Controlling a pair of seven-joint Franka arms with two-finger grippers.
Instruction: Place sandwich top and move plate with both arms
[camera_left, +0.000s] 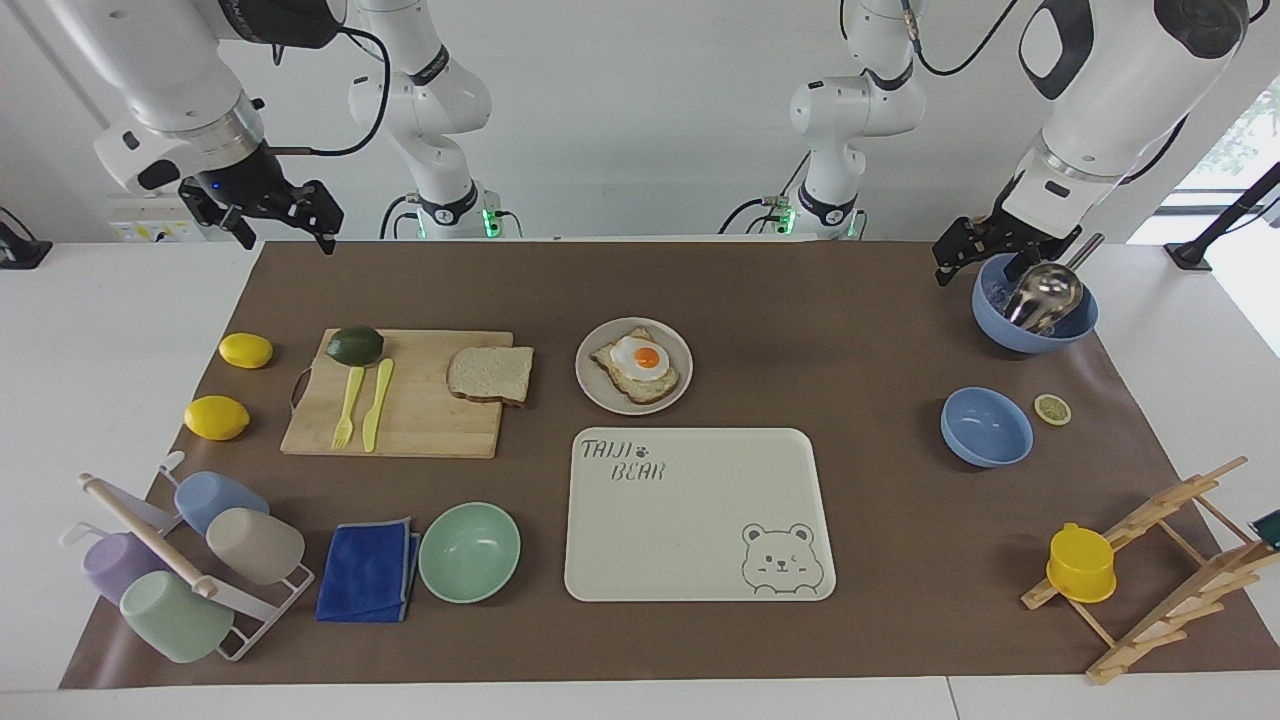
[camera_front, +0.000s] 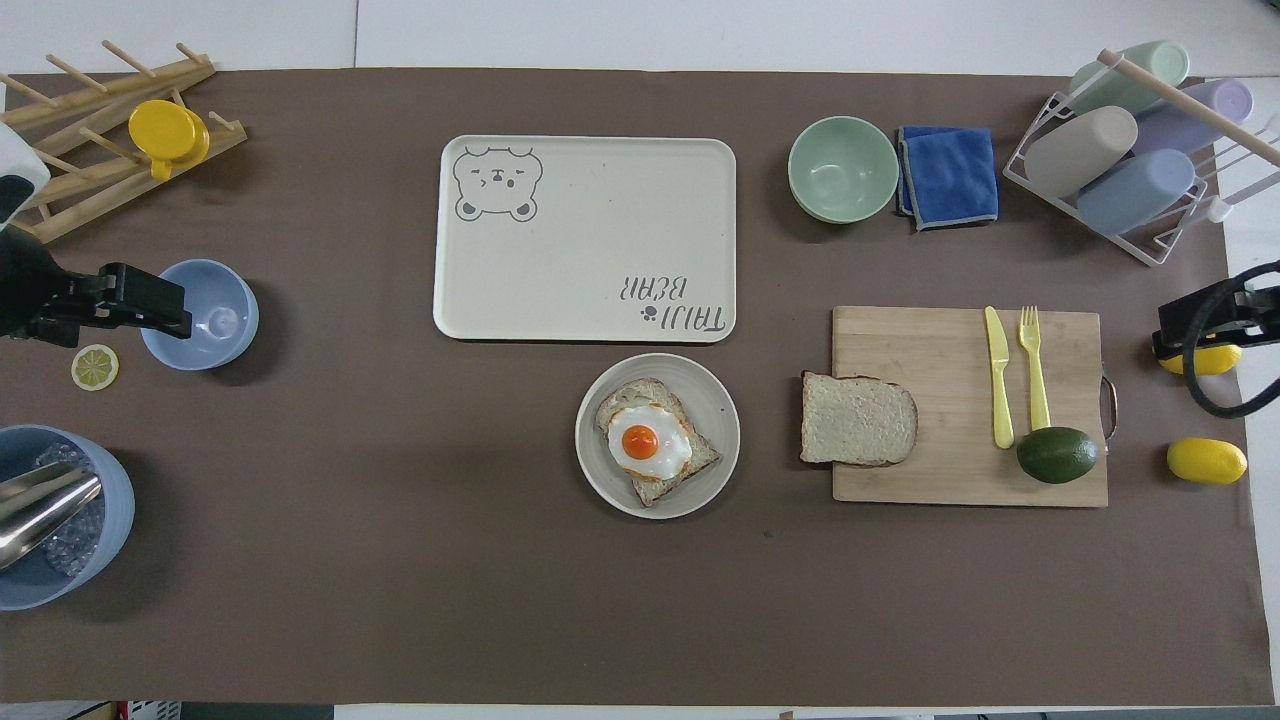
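The cup rack (camera_left: 190, 590) lies nearest the camera, at the tabletop edge farthest from the robots, toward the right arm's end. It holds four cups lying on their sides.

**Task items**
- The sandwich top (camera_left: 490, 374) lies flat on the cutting board (camera_left: 420, 420). It sits at the board's end toward the plate, with one edge hanging over the board's rim. Nothing touches it.
- The plate (camera_left: 590, 390) stands on the brown mat (camera_left: 880, 560) just beside the sandwich top, but apart from it. It carries a toast slice topped with a fried egg (camera_left: 637, 365).
- The cream tray (camera_left: 690, 500) lies just beside the plate, farther from the robots.

**Arms**
- The right gripper (camera_left: 285, 235) hangs in the air at the right arm's end of the tabletop, with the wrist angled downward. In the overhead view it covers part of one lemon (camera_front: 1205, 360). Its fingers stand wide apart and hold nothing.
- The left gripper (camera_left: 968, 255) hangs in the air at the left arm's end, over the area of the two blue bowls. Its forearm slopes down toward the smaller blue bowl; the large one contains a metal scoop (camera_left: 1045, 290). Its fingers are spread and hold nothing.
- Both arms are well apart from the sandwich top and the plate.

**Surrounding items**
- A yellow fork (camera_left: 346, 408), a yellow knife (camera_left: 378, 403) and an avocado (camera_left: 355, 345) lie on the cutting board.
- The mint bowl (camera_left: 470, 552) stands next to a folded blue cloth (camera_left: 368, 570), farther from the robots than the board.
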